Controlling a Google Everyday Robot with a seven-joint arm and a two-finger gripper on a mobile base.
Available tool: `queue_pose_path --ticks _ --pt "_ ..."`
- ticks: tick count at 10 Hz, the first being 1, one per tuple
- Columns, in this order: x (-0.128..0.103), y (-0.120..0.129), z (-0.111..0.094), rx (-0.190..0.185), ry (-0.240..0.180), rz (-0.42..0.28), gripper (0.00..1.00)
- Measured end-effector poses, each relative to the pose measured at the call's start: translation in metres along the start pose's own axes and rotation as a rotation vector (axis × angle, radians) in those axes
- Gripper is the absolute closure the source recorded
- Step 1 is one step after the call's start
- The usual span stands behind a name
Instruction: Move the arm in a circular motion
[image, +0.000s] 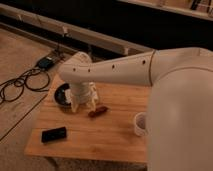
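Note:
The large cream-white arm (150, 75) reaches from the right across a small wooden table (105, 135). Its thick tubular segment shows small dark screw holes and bends down at a rounded joint (75, 70). The ribbed white gripper (82, 102) hangs below that joint, well above the table's far left part, between a dark bowl and a small brown object. The gripper holds nothing that I can see.
A dark bowl (62, 95) sits at the table's far left. A small reddish-brown object (98, 111) lies beside the gripper. A black phone-like object (53, 134) lies front left. A white cup (141, 123) stands at right. Cables (22, 82) and a power brick (46, 62) lie on the floor to the left.

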Motion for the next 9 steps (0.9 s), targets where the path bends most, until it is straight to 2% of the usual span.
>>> queue_pose_path --ticks 7,9 --pt "0.0 -0.001 0.0 0.0 0.001 0.001 0.35" --pt "0.005 -0.017 -0.006 0.012 0.007 0.032 0.35"
